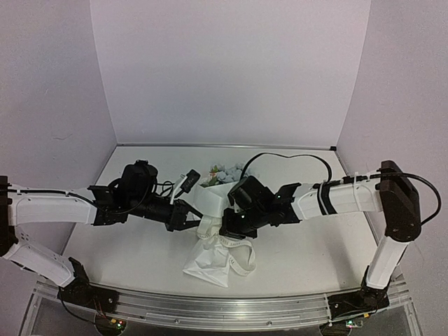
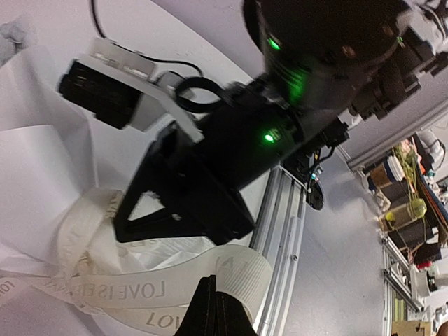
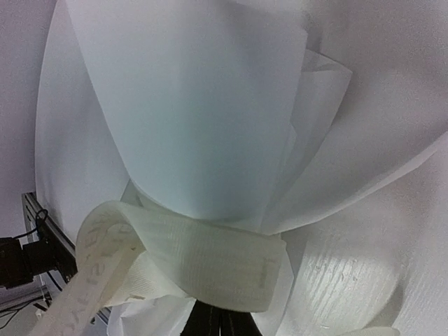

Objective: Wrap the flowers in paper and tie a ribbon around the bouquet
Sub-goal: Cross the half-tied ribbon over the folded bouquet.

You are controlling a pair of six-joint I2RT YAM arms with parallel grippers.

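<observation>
The bouquet (image 1: 210, 210) lies mid-table, a white paper (image 1: 204, 267) cone with pale blue and white flowers (image 1: 225, 172) at its far end. A cream ribbon (image 3: 203, 262) circles the pinched waist, and its loose loops (image 1: 236, 257) lie beside the cone's tail. My left gripper (image 1: 187, 218) meets the waist from the left. In its wrist view its fingers (image 2: 212, 290) are shut on a printed ribbon (image 2: 140, 294) strand. My right gripper (image 1: 225, 231) comes from the right. Its fingertips (image 3: 220, 318) are shut under the ribbon band, which hides their tips. The stems are hidden inside the paper (image 3: 189, 105).
An aluminium rail (image 1: 224, 308) runs along the table's near edge. A black cable (image 1: 294, 157) arcs behind the right arm. Lilac walls close in the table (image 1: 140, 252) on three sides. The two wrists sit close together over the bouquet.
</observation>
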